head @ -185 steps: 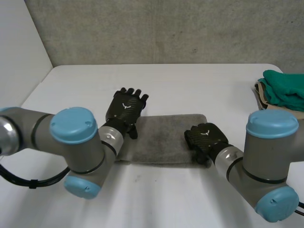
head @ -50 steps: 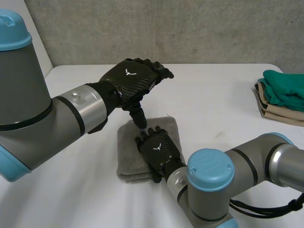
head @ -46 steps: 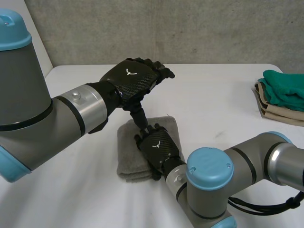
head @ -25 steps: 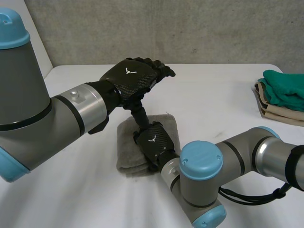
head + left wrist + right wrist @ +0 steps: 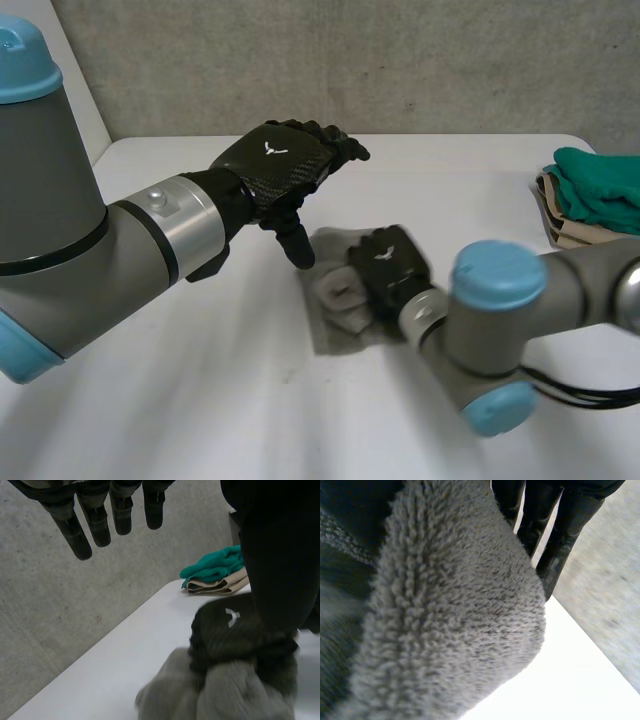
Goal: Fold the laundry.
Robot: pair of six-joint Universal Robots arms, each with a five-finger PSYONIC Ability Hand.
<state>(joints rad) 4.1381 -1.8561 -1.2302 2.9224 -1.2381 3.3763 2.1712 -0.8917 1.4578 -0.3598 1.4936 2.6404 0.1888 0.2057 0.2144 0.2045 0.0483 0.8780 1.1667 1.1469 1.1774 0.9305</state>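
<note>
Right hand [image 5: 388,262] is quickly pulling the grey towel [image 5: 330,318] to the right, near the middle of the white table [image 5: 200,400]. The towel is lying bunched and partly folded. One lighter fold is standing up just beside the hand, on the side nearer the left arm, and the rest is spreading flat on the table under and in front of that fold.

From the right wrist, a thick roll of towel [image 5: 450,610] is sitting right against the palm. The fingers [image 5: 560,540] are showing dark just beyond the roll and bending over it. I am reading this hand as closed round the towel.

The left wrist view is showing the same thing: the right hand [image 5: 225,630] is pulling the towel [image 5: 225,695], with its fingers dipping into the pile.

Left hand [image 5: 280,165] is hovering above the table, well clear of the surface and apart from the towel. It is sitting just beside the towel's far corner and holding nothing. Its fingers [image 5: 97,522] are hanging loose and nearly straight, slightly spread, with the thumb pointing down toward the table between this hand and the towel.

At the table's right edge, well apart from both hands, a green cloth [image 5: 595,185] is lying on top of a beige cloth [image 5: 580,238] in a small stack. The left wrist view is also showing this stack [image 5: 215,567], beyond the right hand and near the wall.
</note>
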